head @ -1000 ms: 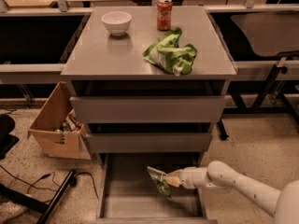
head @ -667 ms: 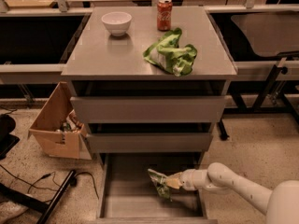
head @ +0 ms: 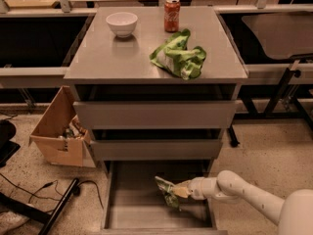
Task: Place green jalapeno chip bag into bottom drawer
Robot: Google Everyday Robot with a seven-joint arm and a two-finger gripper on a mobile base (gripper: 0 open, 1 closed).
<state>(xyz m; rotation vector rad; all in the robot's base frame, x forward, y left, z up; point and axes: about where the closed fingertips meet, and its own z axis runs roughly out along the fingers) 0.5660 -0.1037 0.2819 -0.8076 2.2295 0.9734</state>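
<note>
Releasing bag (head: 166, 190), tool (head: 179, 191) over drawer (head: 132, 213).

Three drawers (head: 154, 114) (head: 156, 150) (head: 139, 215), two bags (head: 179, 58) (head: 166, 194), one claw (head: 182, 190)

A robot arm reaches in from 4 o'clock, its gripper (head: 182, 191) letting go of a small green chip bag (head: 167, 192) inside the open bottom drawer (head: 132, 199). On the cabinet top (head: 117, 58), a white bowl (head: 122, 23) sits at 11 o'clock, a red can (head: 171, 14) at 12 and a lime-green bag (head: 178, 58) at 3. A cardboard box (head: 56, 131) stands at the cabinet's 9 o'clock.
</note>
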